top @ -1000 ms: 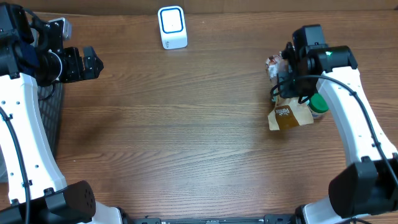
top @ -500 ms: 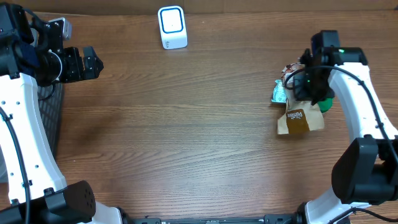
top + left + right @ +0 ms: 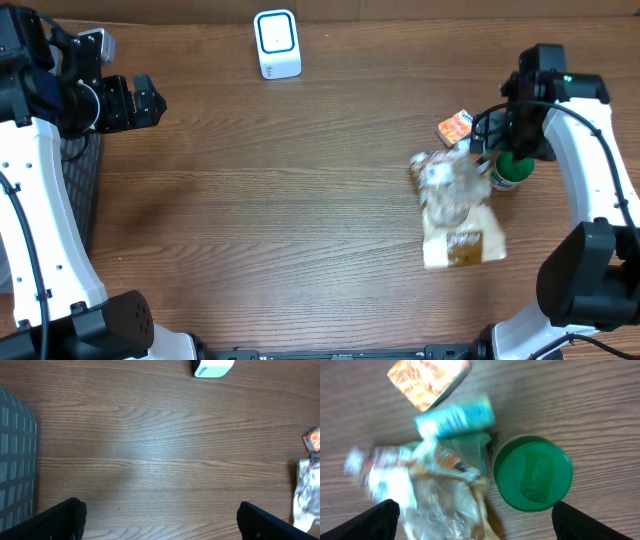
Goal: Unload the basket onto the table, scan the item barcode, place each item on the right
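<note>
**While both grippers gape empty, a bag falls by the green-lidded jar (image 3: 511,168)**

A motion-blurred clear-windowed bag (image 3: 447,190) is falling just beside the jar, with a teal packet (image 3: 455,416) and an orange box (image 3: 454,126) near it. The right gripper (image 3: 480,521) hangs above the jar, spread wide. The left gripper (image 3: 160,521) and white barcode scanner (image 3: 277,44) are well apart from the jar.
</note>
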